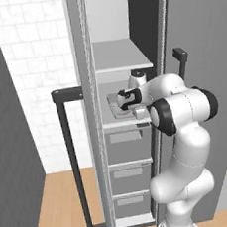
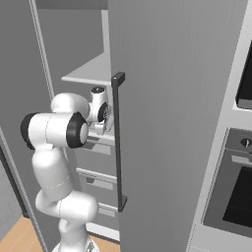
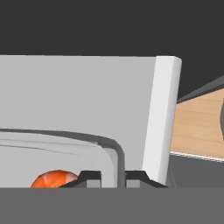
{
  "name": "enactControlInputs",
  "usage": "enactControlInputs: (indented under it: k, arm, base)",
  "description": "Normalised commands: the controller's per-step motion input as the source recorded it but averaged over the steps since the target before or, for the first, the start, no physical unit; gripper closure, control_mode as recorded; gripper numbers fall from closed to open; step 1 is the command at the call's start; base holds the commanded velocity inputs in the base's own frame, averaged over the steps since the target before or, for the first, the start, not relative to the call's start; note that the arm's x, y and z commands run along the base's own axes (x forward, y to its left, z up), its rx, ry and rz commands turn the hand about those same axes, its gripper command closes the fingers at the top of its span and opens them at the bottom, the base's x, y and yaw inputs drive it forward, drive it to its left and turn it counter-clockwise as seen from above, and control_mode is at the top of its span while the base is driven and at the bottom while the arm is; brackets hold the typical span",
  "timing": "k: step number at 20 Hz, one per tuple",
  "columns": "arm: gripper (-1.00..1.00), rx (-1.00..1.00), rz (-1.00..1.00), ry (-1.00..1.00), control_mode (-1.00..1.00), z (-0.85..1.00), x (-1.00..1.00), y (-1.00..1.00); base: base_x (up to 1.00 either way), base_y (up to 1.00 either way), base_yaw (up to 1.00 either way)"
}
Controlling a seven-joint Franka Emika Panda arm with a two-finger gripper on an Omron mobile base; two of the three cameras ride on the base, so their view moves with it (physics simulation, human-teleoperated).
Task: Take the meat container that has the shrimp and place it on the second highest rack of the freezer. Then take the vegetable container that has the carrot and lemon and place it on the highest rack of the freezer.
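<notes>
Left base view: freezer (image 1: 127, 109) stands open, its door (image 1: 96, 137) swung out; every place below is given against the freezer.
Freezer: tall, narrow and grey, with two pale shelf plates above three drawers (image 1: 129, 171).
Top rack (image 1: 121, 54): upper plate inside the freezer, nothing on it that I can see.
Second rack (image 1: 124, 122): lower plate, directly above the drawers; the arm reaches in at this level.
Tub (image 1: 121, 107): clear and shallow, low over the second rack near its front edge; whether it rests on the plate or hangs just above it I cannot tell from these angles.
Gripper (image 3: 113, 177): pressed nearly together, pinching the tub's thin rim wall, which rises between the two finger tips in the hand view.
Shrimp (image 3: 54, 179): curled and orange, on the tub floor, on the inner side of the pinched wall.
Weight: probably very light, a thin tub with one small item.
Stiffness: the wall looks thin, so likely springy; a hard squeeze could bow it.
Slip: smooth clear plastic held at one edge may pivot, and a tilt would let the shrimp slide.
Hold: the rim, mid-side rather than at a corner, keeps it most level.
Release: best once the base sits flat on the second rack.
</notes>
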Motion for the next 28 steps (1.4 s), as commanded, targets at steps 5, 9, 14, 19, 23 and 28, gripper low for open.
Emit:
enactControlInputs:
  k: [5,9,14,19,23,28]
  arm:
    - [-1.00,0.00,0.00,0.00,-1.00,0.00,0.00,0.00]
    - [-1.00,0.00,0.00,0.00,-1.00,0.00,0.00,0.00]
    - [-1.00,0.00,0.00,-0.01,-1.00,0.09,-0.04,0.00]
    - [-1.00,0.00,0.00,-0.13,-1.00,0.35,-0.64,-0.03]
    - [-1.00,0.00,0.02,-0.10,-1.00,0.01,-0.92,0.00]
    - [-1.00,0.00,0.04,-0.06,-1.00,0.19,-0.80,0.00]
  base:
    - [0.00,0.00,0.00]
    - [0.00,0.00,0.00]
    - [0.00,0.00,0.00]
    - [0.00,0.00,0.00]
    - [0.00,0.00,0.00]
    - [0.00,0.00,0.00]
